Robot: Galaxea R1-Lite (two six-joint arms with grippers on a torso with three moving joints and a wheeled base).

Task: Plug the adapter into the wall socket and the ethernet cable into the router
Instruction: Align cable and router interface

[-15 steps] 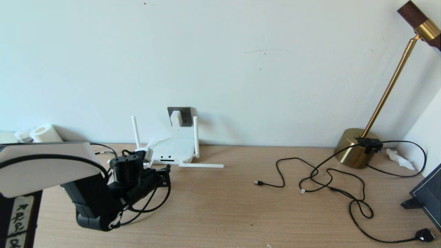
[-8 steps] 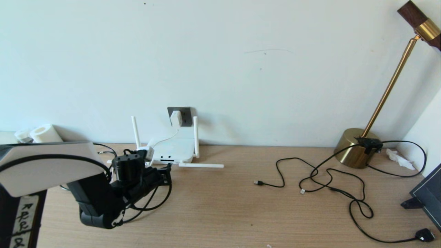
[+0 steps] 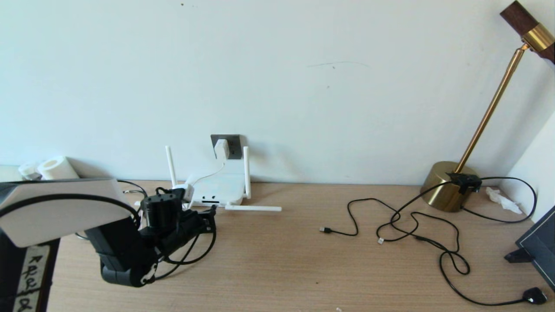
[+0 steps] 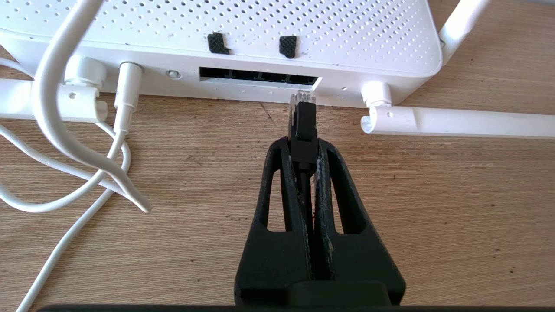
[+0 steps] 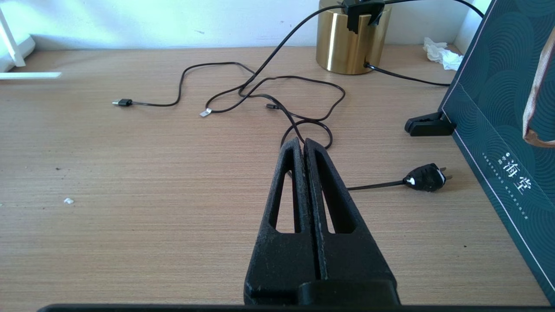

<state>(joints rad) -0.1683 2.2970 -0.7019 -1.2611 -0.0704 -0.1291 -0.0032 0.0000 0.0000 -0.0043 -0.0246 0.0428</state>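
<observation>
Ending in a clear plug tip just before the router (image 4: 243, 39) ports, the black ethernet cable (image 4: 303, 125) sits pinched in the closed left gripper (image 4: 303, 145).

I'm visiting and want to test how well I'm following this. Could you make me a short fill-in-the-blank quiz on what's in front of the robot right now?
1. The left gripper is shut on the ethernet cable, whose clear tip is just short of the ports of the white ____.
2. The adapter is plugged into the wall ____.
3. The right gripper, holding nothing, is ____.
4. The lamp has a base coloured ____.

Missing words: router; socket; shut; gold
</observation>
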